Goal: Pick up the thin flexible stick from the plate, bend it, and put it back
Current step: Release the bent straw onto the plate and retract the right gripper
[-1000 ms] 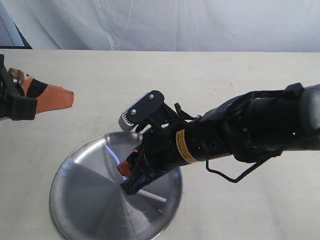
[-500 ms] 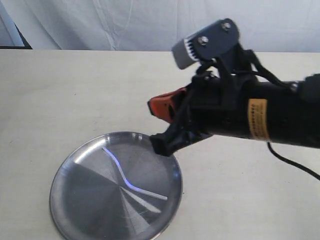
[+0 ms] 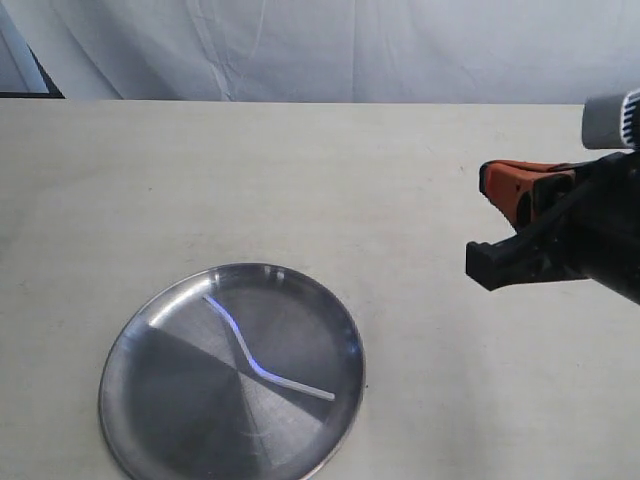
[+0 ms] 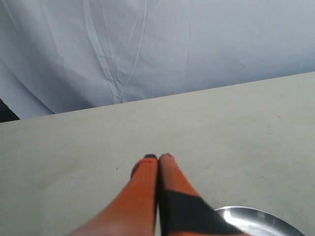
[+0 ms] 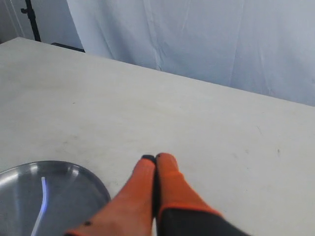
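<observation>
The thin flexible stick lies kinked across the shiny steel plate near the table's front, bent into a shallow S with nothing touching it. Its end and the plate's rim also show in the right wrist view. My right gripper hovers at the right edge of the exterior view, well away from the plate, its orange fingers pressed together and empty. My left gripper is out of the exterior view; its own camera shows it shut and empty above bare table, with the plate's rim close beside it.
A pale table top spreads around the plate. A white cloth backdrop hangs behind the far edge. A dark object stands at the far left corner.
My right gripper let go of the stick, rose off the plate and withdrew to the right edge, now shut. The stick stays kinked on the plate. The left gripper left the exterior view.
</observation>
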`<move>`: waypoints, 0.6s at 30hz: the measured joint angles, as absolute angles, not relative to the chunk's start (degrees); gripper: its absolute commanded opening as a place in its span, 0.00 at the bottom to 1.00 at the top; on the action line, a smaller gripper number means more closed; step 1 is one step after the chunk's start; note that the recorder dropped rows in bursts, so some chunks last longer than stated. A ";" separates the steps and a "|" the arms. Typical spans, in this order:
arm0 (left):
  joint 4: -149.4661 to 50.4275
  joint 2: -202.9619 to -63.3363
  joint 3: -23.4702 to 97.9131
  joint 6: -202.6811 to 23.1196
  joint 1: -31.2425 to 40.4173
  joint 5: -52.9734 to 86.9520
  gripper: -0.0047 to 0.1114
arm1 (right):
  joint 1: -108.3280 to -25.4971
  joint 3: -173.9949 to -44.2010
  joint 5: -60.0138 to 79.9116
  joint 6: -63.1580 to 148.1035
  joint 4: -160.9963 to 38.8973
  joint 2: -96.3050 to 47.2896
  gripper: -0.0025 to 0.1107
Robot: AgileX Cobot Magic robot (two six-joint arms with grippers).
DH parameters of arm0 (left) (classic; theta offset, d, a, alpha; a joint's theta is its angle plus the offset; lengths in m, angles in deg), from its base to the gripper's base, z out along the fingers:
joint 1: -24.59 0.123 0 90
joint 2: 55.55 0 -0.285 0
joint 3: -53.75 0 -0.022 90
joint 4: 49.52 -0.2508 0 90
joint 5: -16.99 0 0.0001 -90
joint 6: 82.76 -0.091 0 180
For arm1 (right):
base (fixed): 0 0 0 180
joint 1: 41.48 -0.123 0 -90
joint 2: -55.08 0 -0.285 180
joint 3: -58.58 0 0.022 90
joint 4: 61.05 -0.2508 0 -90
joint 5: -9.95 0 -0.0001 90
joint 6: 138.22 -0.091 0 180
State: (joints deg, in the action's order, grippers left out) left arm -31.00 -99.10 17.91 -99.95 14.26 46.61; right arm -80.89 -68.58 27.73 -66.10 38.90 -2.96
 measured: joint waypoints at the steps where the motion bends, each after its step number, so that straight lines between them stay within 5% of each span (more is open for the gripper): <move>1: -31.00 -99.10 17.91 -99.95 14.26 46.61 0.04 | -80.89 -68.58 27.82 -66.10 38.90 -2.74 0.01; 12: -31.34 -99.10 17.91 -99.95 14.26 46.61 0.04 | -79.22 -68.24 26.74 -67.19 36.91 2.96 0.01; 18: -31.34 -99.10 17.91 -99.95 14.26 46.84 0.04 | -62.47 -66.98 16.69 -67.41 33.56 18.30 0.01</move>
State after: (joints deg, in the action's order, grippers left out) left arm -31.34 -99.10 17.91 -99.95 14.26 46.84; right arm -62.47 -66.98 16.69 -67.41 33.56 18.30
